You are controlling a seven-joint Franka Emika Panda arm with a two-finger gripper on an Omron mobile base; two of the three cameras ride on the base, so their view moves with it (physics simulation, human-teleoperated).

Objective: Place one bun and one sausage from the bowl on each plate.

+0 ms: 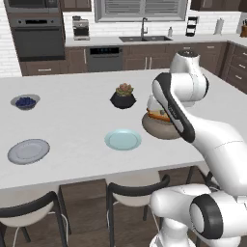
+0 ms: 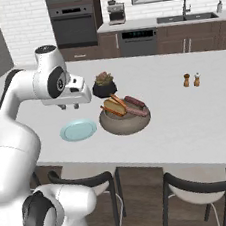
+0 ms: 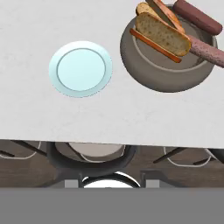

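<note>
The grey-brown bowl (image 2: 125, 122) (image 1: 161, 129) (image 3: 168, 76) stands on the white island and holds two buns (image 2: 115, 104) (image 3: 162, 34) and two sausages (image 2: 135, 102) (image 3: 197, 17). The buns lie stacked to one side, and both sausages rest across the rim. Left of the bowl lies the teal plate (image 2: 78, 130) (image 1: 123, 139) (image 3: 80, 68), bare. The grey plate (image 1: 28, 151), also bare, sits far left near the front edge. My gripper (image 2: 69, 107) hangs open above the counter, over the teal plate's far side and left of the bowl, holding nothing.
A black plant pot (image 2: 104, 86) (image 1: 123, 98) stands just behind the bowl. A small bowl of blue berries (image 1: 25, 102) is at the far left. Salt and pepper shakers (image 2: 191, 80) stand to the right. Black-backed stools (image 2: 84, 182) line the island's front edge.
</note>
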